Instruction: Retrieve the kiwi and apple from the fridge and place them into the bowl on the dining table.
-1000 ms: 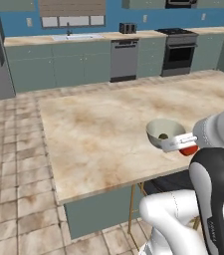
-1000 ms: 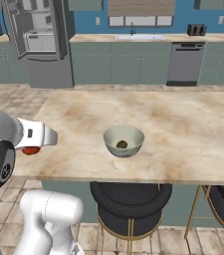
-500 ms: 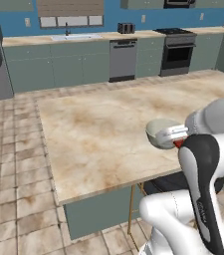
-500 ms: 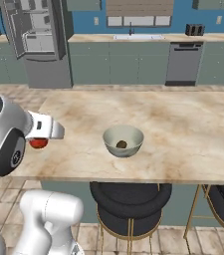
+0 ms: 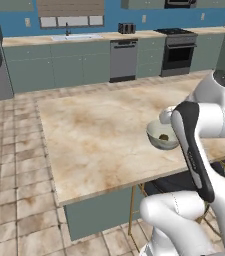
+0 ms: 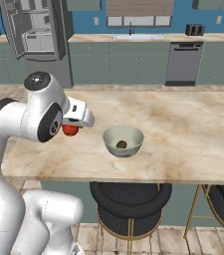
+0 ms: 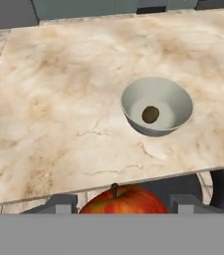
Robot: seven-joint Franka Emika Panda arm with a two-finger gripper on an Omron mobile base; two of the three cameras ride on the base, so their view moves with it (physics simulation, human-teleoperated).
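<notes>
The gripper (image 7: 117,203) is clamped on the apple (image 7: 122,199), held above the dining table (image 7: 58,114) near its front edge. The bowl (image 7: 157,105) stands on the table just inside that edge, apart from the apple, with the kiwi (image 7: 150,114) lying in it.

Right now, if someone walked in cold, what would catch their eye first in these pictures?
Probably the red apple held in the gripper, hanging over the near side of the dining table, left of the bowl in the right base view. Next, the grey-white bowl on the marbled top with the brown kiwi already inside. Behind, the fridge stands open.
</notes>
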